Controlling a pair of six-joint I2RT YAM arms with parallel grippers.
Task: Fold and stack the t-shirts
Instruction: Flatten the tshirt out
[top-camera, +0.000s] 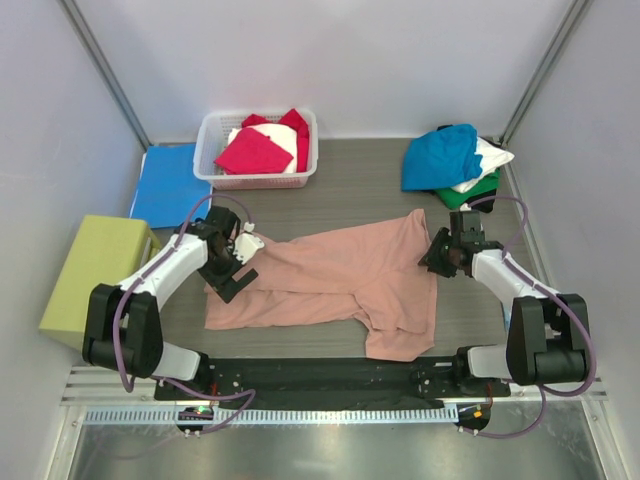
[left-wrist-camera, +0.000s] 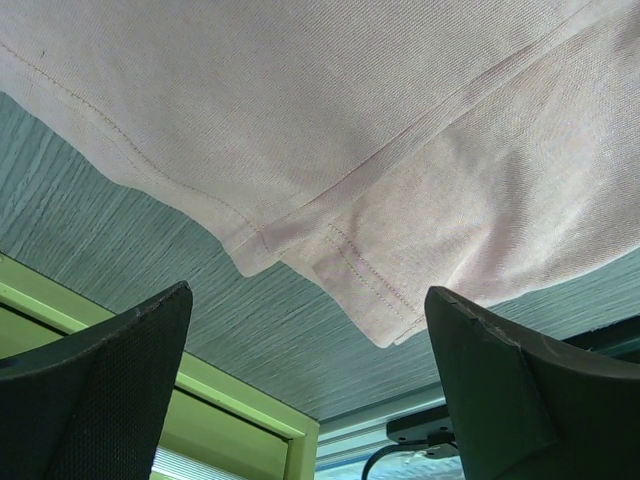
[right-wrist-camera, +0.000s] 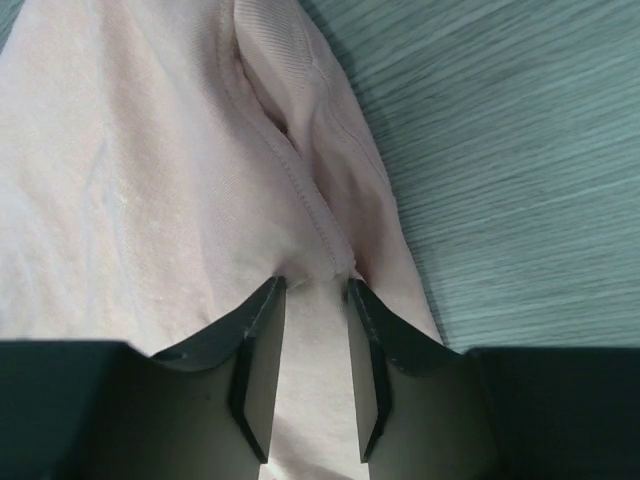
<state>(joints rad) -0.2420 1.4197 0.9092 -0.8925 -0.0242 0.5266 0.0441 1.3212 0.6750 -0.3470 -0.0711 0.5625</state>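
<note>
**A:** Where's the pink t-shirt (top-camera: 340, 275)?

**B:** It's spread out and rumpled on the surface (top-camera: 380, 190), between the two hands. The left hand (top-camera: 232, 268) is at one side edge of it and the right hand (top-camera: 440, 255) is at the other.

**A:** How is the left hand set?

**B:** Its fingers (left-wrist-camera: 100, 380) are wide apart with nothing between them. A hemmed corner of the shirt lies just ahead of the tips. I can't tell whether they touch it.

**A:** And the right hand?

**B:** Its fingers (right-wrist-camera: 262, 360) are close together, closing on a ridge of pink cloth beside a stitched seam. The fabric puckers at the tips. Bare surface shows to one side of that hand.

**A:** Where are the other tees?

**B:** There's a pile beyond the right hand, with the teal-blue t-shirt (top-camera: 440, 155) on top and the white t-shirt (top-camera: 490, 158) and green t-shirt (top-camera: 472, 190) showing under it. Beyond the left hand, a white basket (top-camera: 258, 183) holds the magenta t-shirt (top-camera: 252, 152) with some red and white cloth behind it. A blue folder (top-camera: 165, 185) and a yellow-green box (top-camera: 100, 265) sit out past the left hand's outer side.
</note>
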